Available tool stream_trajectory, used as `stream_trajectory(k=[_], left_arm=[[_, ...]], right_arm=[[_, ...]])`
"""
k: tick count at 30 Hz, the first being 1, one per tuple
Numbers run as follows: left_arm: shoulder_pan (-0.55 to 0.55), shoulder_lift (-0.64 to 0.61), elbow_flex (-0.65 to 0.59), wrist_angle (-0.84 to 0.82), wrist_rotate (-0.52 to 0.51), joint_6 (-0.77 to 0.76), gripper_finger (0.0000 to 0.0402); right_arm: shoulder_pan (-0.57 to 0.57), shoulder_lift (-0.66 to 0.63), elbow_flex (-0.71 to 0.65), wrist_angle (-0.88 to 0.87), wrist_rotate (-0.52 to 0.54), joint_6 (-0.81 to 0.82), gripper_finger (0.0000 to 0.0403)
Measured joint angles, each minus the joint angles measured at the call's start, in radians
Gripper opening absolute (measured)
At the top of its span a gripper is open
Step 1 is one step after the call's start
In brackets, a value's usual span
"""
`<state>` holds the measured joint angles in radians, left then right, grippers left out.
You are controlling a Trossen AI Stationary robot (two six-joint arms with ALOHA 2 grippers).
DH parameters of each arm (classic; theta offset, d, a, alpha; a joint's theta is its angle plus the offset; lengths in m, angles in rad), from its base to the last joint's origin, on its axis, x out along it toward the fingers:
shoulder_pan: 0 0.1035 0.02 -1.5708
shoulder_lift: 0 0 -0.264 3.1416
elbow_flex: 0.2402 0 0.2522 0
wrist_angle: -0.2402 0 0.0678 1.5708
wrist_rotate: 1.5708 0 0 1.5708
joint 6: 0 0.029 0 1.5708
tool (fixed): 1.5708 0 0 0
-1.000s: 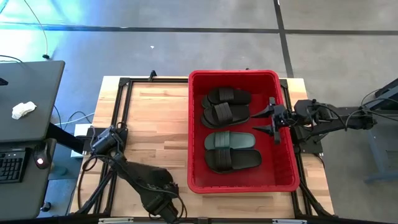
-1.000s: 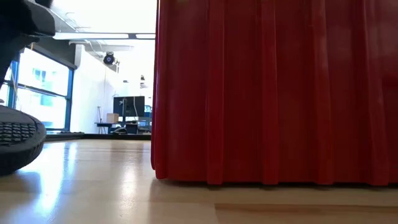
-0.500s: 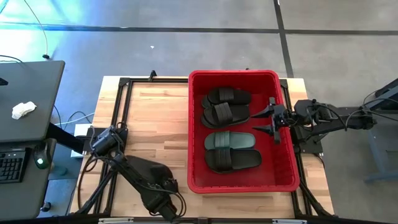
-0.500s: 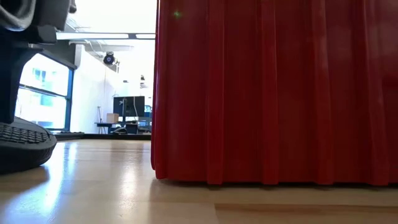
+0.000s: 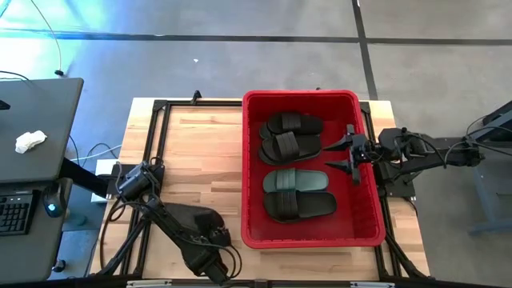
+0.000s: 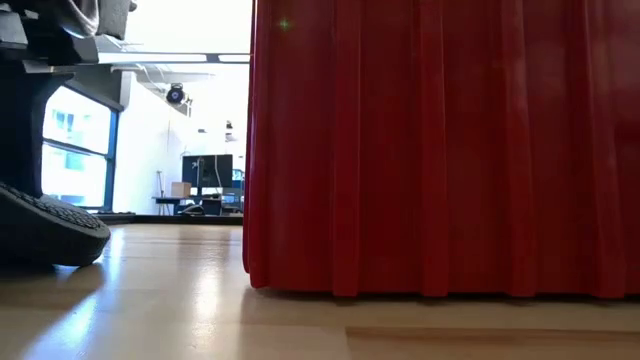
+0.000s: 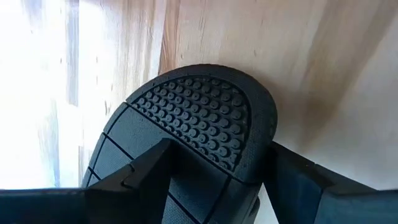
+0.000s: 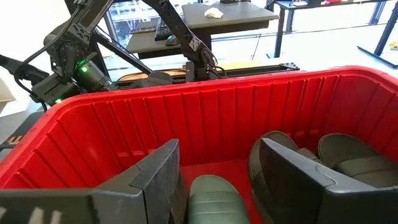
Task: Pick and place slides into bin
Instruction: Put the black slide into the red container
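While the right gripper (image 5: 353, 154) waits half open over the large red plastic bin (image 5: 364, 228), the left gripper (image 7: 217, 180) straddles an upturned black rubber slide (image 7: 196, 127) at the table's near edge. Its jaws have narrowed onto the sole, probably gripping; the heel has tilted up.

Four slides (image 5: 294, 172) flat in red bin (image 5: 306, 239) — fifth (image 7: 186, 137) sole-up outside

Studded matt rubber sole (image 7: 193, 118); ribbed red plastic bin (image 5: 368, 200)

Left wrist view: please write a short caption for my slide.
Left pincer straddling an upturned black slide on the wooden table.
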<state>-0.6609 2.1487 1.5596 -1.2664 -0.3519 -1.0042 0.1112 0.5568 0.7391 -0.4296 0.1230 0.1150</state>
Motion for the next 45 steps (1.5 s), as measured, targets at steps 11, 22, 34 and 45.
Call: stream_trajectory(k=[11,22,34,45], left_arm=[[0.004,0.005,0.110,-0.126,-0.001,-0.025,0.0139],[0.000,-0.004,0.267,-0.304,-0.001,-0.059,0.0065],[0.001,-0.018,0.429,-0.304,-0.062,-0.044,0.0057],[0.000,-0.018,0.640,-0.305,0.038,0.167,0.0054]], right_arm=[[0.000,0.000,0.000,0.000,0.000,0.009,0.0213],[0.000,0.000,0.000,0.000,-0.001,0.015,0.0213],[0.000,0.000,0.000,0.001,-0.002,0.016,0.0213],[0.000,0.000,0.000,0.001,-0.002,0.015,0.0213]])
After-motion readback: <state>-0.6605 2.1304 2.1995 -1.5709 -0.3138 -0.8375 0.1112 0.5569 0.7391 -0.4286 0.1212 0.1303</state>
